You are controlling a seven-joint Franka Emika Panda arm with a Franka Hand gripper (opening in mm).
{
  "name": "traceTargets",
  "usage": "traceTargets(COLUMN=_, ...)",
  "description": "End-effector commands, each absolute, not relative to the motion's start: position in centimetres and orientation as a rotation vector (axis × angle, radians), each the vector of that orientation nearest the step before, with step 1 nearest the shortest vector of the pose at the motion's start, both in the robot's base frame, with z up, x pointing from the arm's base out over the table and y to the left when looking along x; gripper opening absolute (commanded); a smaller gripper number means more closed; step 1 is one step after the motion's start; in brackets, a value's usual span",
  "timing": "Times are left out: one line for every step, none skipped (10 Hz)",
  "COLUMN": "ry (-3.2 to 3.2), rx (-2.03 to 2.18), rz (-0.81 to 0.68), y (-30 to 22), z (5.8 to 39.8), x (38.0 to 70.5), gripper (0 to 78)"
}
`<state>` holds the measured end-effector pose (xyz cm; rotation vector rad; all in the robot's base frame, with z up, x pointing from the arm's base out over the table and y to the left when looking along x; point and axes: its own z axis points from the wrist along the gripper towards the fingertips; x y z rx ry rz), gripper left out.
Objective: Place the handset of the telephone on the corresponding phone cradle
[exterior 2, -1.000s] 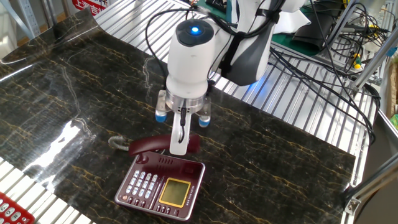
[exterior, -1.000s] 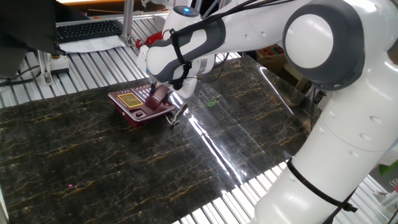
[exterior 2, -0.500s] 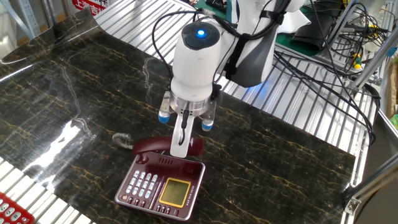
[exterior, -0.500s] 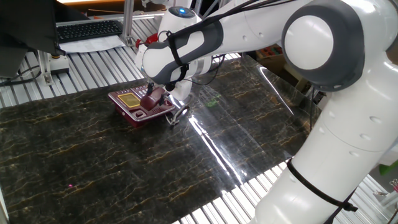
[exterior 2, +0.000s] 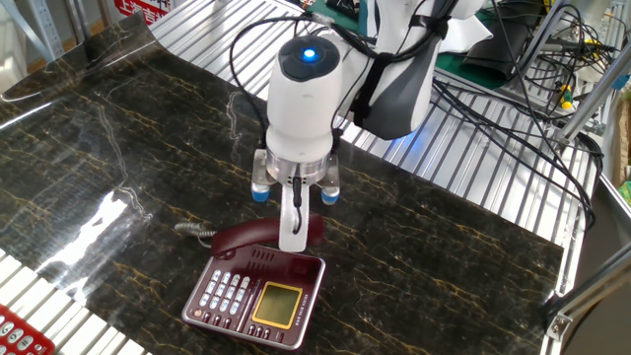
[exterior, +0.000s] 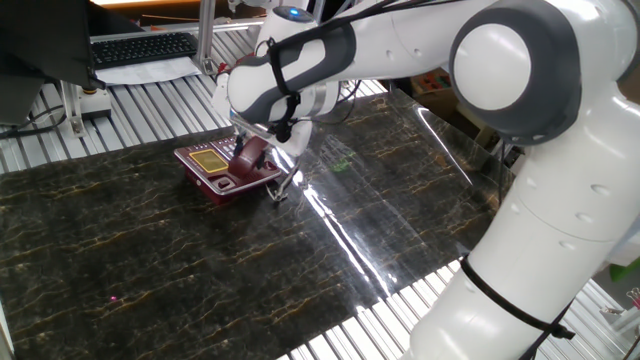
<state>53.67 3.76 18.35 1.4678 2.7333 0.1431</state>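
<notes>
The jaws are pinched on the handset, with one pale finger crossing its middle, so the gripper has it firmly in its grasp. Going left to right in the other fixed view, the coiled cord trails off the handset's left end onto the dark marble table; next comes the maroon handset itself, lying across the far edge of the telephone, right over the phone cradle. In one fixed view the handset sits tilted above the base under the wrist.

Over the last second the wrist has shifted only slightly and is now still, and the handset has stayed with it, so its body is at about the same angle to the cradle strip as it was. I judge the task nearly finished: what remains is seating the handset down flat in the recess and letting go.
</notes>
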Motion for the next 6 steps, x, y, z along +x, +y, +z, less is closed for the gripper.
traceTargets(ry=2.943, rx=1.308, rz=0.438, y=3.77, z=18.48, x=53.80, gripper=1.1)
traceTargets(ry=2.884, rx=1.399, rz=0.442, y=3.77, z=18.48, x=53.80, gripper=1.1)
traceTargets(ry=2.836, rx=1.481, rz=0.447, y=3.80, z=18.48, x=53.81, gripper=1.1)
traceTargets(ry=2.792, rx=1.562, rz=0.454, y=3.83, z=18.49, x=53.81, gripper=1.1)
traceTargets(ry=2.784, rx=1.580, rz=0.452, y=3.86, z=18.50, x=53.81, gripper=1.1)
traceTargets(ry=2.773, rx=1.592, rz=0.444, y=3.87, z=18.49, x=53.81, gripper=1.1)
